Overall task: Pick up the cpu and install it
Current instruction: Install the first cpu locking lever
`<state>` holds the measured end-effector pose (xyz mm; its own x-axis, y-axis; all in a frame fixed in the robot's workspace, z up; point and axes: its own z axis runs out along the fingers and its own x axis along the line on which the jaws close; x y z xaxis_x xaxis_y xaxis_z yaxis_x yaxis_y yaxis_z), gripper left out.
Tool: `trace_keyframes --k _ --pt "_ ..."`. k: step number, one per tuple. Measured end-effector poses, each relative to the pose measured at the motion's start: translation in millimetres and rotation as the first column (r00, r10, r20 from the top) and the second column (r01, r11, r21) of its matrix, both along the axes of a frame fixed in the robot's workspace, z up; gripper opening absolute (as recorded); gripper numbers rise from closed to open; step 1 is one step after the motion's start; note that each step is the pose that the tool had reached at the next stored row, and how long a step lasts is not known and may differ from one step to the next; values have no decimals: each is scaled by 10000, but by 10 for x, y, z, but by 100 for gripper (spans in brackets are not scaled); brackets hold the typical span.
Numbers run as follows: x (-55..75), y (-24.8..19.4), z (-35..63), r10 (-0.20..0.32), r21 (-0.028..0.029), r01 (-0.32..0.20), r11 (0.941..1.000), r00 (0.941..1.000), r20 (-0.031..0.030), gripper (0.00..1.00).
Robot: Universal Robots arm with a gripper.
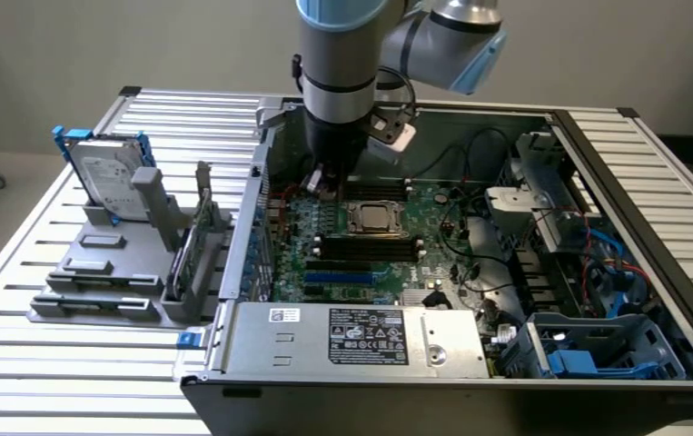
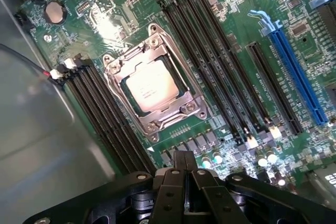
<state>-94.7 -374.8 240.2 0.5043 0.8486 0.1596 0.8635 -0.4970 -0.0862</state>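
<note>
Cpu (image 2: 145, 87) is seated in the socket frame (image 2: 152, 90) on the motherboard (image 1: 377, 241). Claw (image 2: 185, 163) is held closed, empty, just beside it.

The cpu (image 2: 146, 86) sits in its socket frame (image 2: 155, 88); the empty pincer (image 2: 184, 157) is closed.
</note>
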Motion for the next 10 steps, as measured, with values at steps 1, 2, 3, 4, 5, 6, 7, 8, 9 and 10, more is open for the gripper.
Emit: trace_keyframes --k 1,2,3,4,5,6,7,8,9,10 --pt "0 3 11 44 -56 -44 10000 10000 -3 11" --pt "0 7 27 94 -97 -94 9999 10000 -6 11" --pt "-1 12 47 148 -129 -148 9998 9999 -13 11" --pt "-1 18 67 204 -161 -204 9997 9998 -17 11" --pt "-1 23 84 272 -200 -272 9994 9996 -22 11" --pt "-2 26 96 346 -248 -347 9991 9994 -24 11" --pt "-4 27 105 425 -314 -426 9986 9991 -28 11" --pt "-6 28 111 504 -388 -505 9980 9987 -31 11" --pt "-9 29 116 586 -477 -587 9971 9983 -36 11" --pt "-13 30 121 675 -569 -676 9961 9977 -42 11"
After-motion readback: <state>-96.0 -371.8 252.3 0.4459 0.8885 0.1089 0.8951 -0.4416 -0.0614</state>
